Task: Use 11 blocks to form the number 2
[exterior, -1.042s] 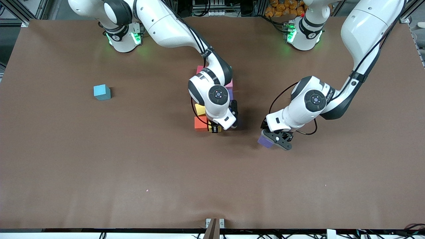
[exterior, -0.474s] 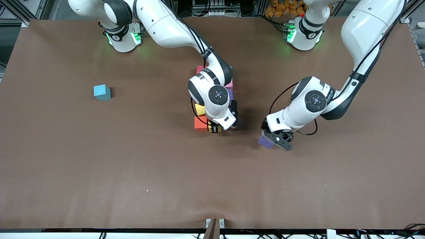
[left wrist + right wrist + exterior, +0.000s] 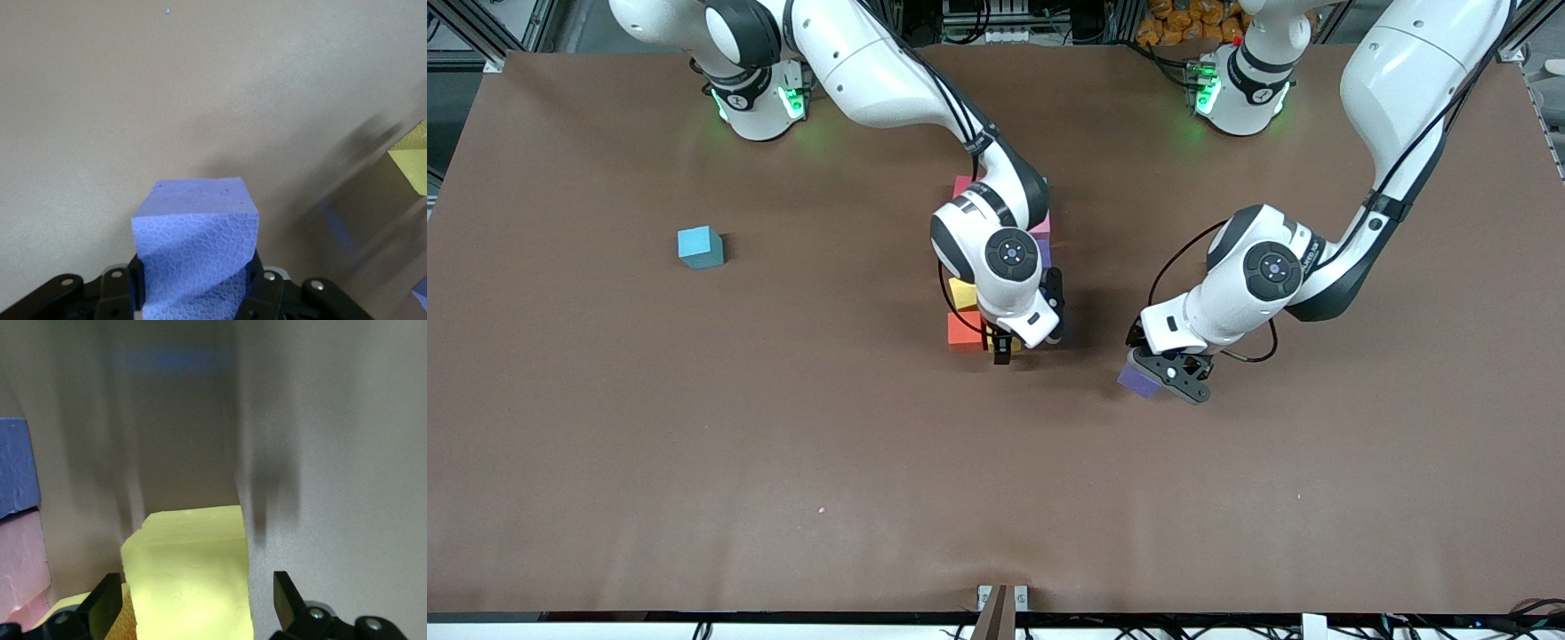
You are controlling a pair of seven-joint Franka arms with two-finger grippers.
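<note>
Purple foam fills the left gripper point(image 3: 1168, 378), which clamps a purple block point(image 3: 195, 248) over bare table point(image 3: 783, 444). Beside it, the right gripper point(image 3: 1003, 347) stands with fingers spread around a yellow block point(image 3: 187, 573) at the orange block point(image 3: 963, 327) in the unfinished number 2 point(image 3: 996, 267). A light blue block point(image 3: 699, 246) sits well apart, toward the right arm's end.

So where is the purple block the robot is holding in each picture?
Front view: purple block in the left pincer, over bare table.
Left wrist view: same block, low in the middle.
Right wrist view: not in it.
Shared landmark: yellow block.
</note>
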